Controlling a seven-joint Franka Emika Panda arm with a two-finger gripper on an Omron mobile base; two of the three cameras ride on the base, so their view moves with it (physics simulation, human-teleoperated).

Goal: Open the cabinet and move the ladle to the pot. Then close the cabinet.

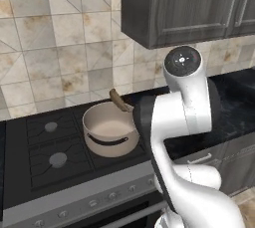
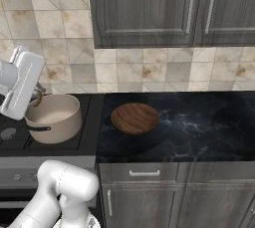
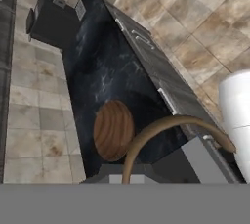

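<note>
Apparently mid-transfer: gripper closed, seemingly pinching ladle (image 1: 118,100) over pot (image 1: 110,131), though fingers hidden. Cabinet (image 2: 149,8) doors look shut. Next: release ladle inside pot.

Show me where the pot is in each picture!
Left base view: the pot sits on the stove, left of centre, beside the white arm.
Right base view: at the left edge, partly behind the arm's hand.
Hand view: pot not in sight; the tan curved thing at the bottom is the ladle's handle.
Shared landmark: the black counter next to the stove.
</note>
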